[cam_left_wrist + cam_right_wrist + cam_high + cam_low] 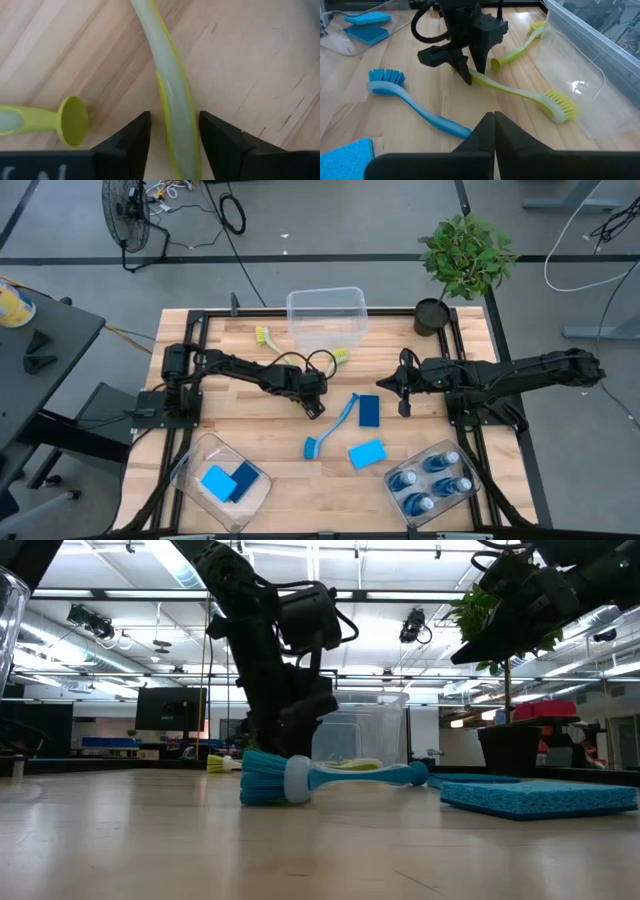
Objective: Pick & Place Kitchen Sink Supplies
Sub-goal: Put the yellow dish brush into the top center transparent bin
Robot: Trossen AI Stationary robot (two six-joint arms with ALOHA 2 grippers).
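Note:
Two yellow-green dish brushes lie flat on the table. One [520, 92] has its bristle head [341, 355] by the clear bin. My left gripper [174, 120] points down over that brush's handle [172, 85], open. One finger stands on each side of the handle with narrow gaps. The other yellow-green brush [520, 47] lies just beyond, its handle end [72, 120] close by. A blue brush [330, 425] lies on its side near the middle. My right gripper [494, 120] hangs shut above the table, right of centre [404, 402].
An open clear bin [325, 315] stands at the far side and a potted plant [462, 260] at the far right. A dark blue sponge [369, 410] and a light blue one [367, 453] lie loose. One near bin [195, 465] holds sponges, another [395, 490] several blue bottles.

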